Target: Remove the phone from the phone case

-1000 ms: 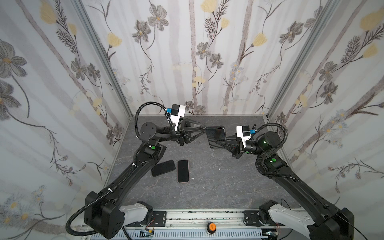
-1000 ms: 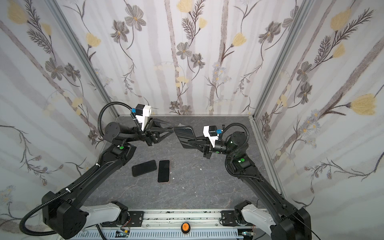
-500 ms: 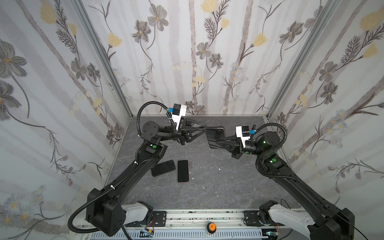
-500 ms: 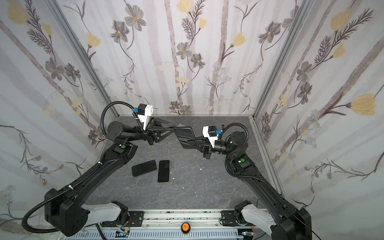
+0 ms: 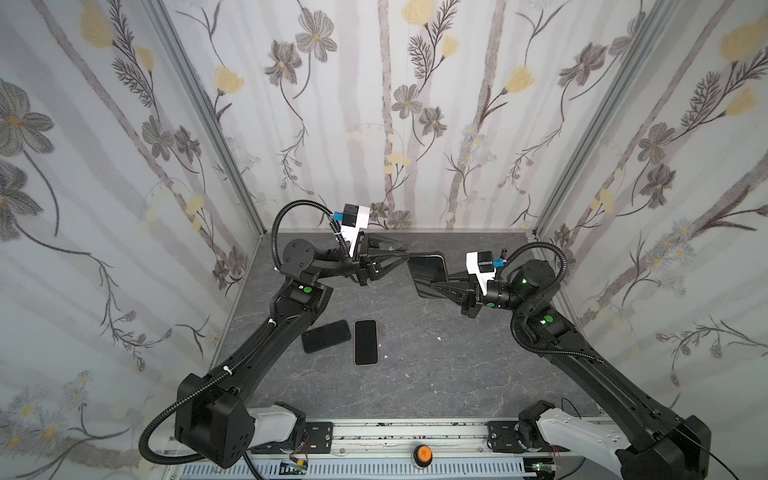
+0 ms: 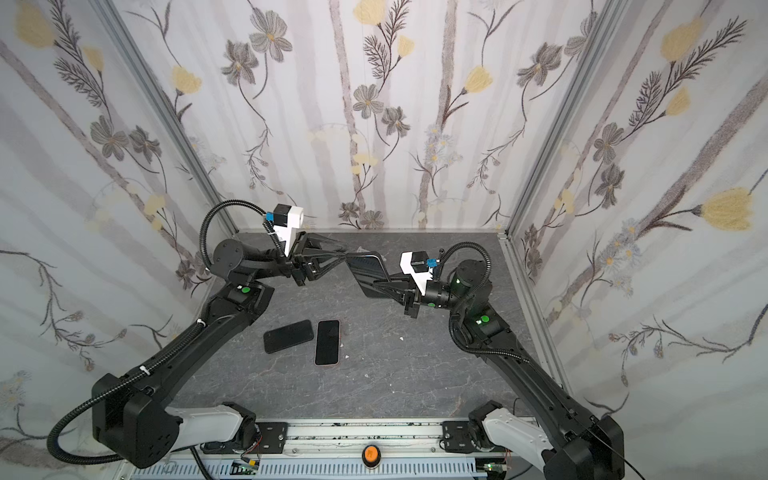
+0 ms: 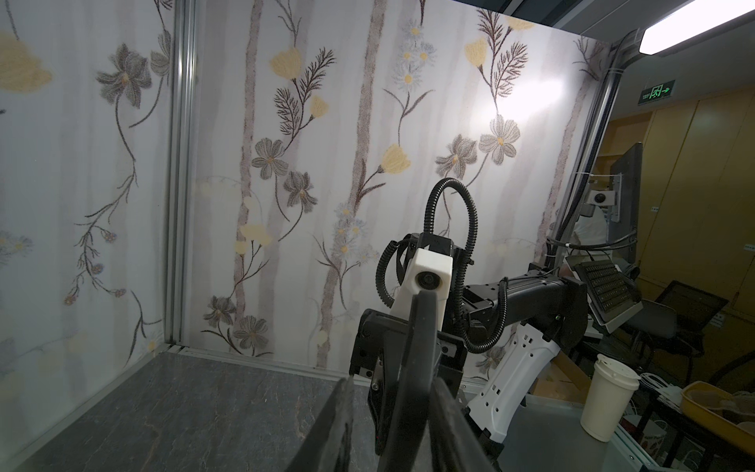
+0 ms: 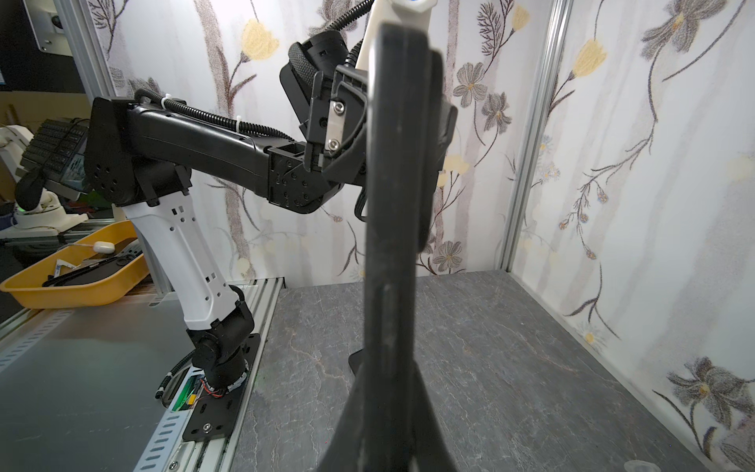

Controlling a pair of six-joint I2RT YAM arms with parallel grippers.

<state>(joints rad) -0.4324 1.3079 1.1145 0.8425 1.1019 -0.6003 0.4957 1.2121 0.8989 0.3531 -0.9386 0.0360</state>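
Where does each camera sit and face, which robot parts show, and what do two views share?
Top views: high in front, looking down at the table; left arm, right arm show.
Left wrist: on left arm, facing right gripper; own fingers show.
Right wrist: on right arm, facing left gripper; own fingers show.
Shared: both wrist views show the phone.

Orange button (image 5: 423,452) just past the table's (image 5: 457,365) front edge; off the table, a paper cup (image 7: 608,402) and yellow tray (image 8: 61,292), perhaps holding cables.
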